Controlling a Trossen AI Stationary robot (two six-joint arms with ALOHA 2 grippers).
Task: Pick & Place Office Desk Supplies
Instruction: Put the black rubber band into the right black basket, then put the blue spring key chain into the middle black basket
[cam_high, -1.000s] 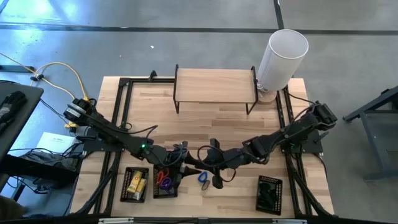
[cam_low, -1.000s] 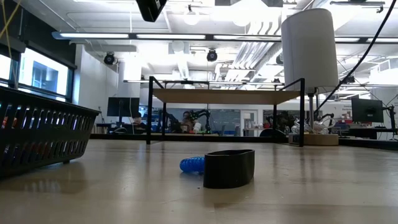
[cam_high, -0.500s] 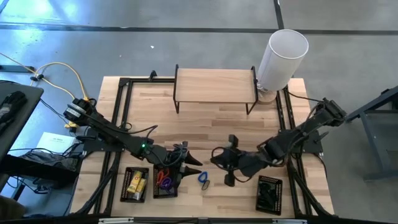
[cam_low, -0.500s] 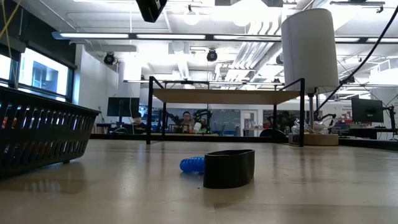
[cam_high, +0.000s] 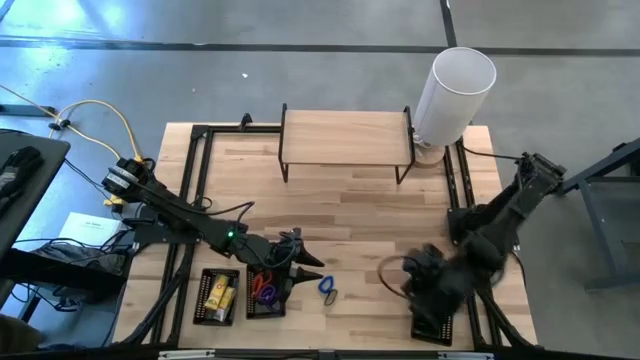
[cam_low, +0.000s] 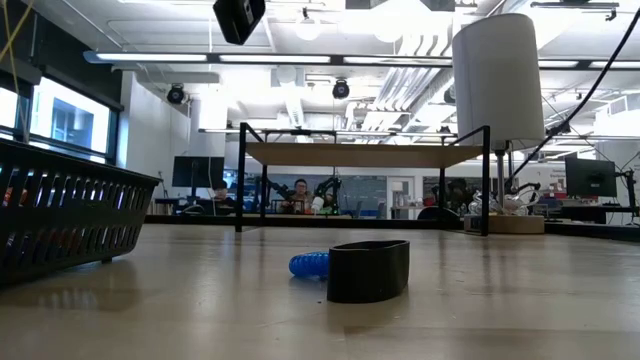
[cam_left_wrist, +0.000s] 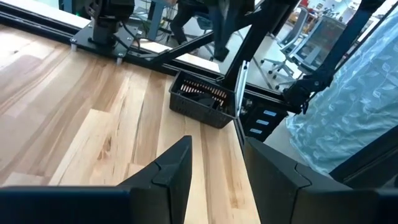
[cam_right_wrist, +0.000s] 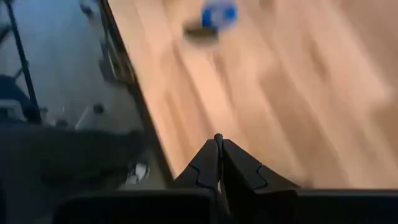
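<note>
A blue loop (cam_high: 327, 288) lies on the bare wood with a black oval piece (cam_low: 368, 270) beside it; both also show in the right wrist view, blue loop (cam_right_wrist: 217, 14). Purple and red loops (cam_high: 264, 291) lie in the middle mesh tray, and yellow packets (cam_high: 220, 296) in the left one. My left gripper (cam_high: 303, 262) hangs open over the far right corner of the middle tray, fingers apart (cam_left_wrist: 217, 168). My right gripper (cam_high: 428, 296) is blurred over the right mesh tray (cam_high: 446, 330), shut (cam_right_wrist: 217, 142); a thin dark thing shows between its fingers.
A low wooden shelf on black legs (cam_high: 346, 140) stands at the far side, a tall white cylinder (cam_high: 455, 92) at the far right corner. Black frame rails (cam_high: 190, 190) run along both table sides. Bare wood lies between shelf and trays.
My right gripper has swung away from the blue loop toward the table's right and near edge, ending over the right tray, moving fast enough to blur. The blue loop and the black oval piece have stayed where they were.
</note>
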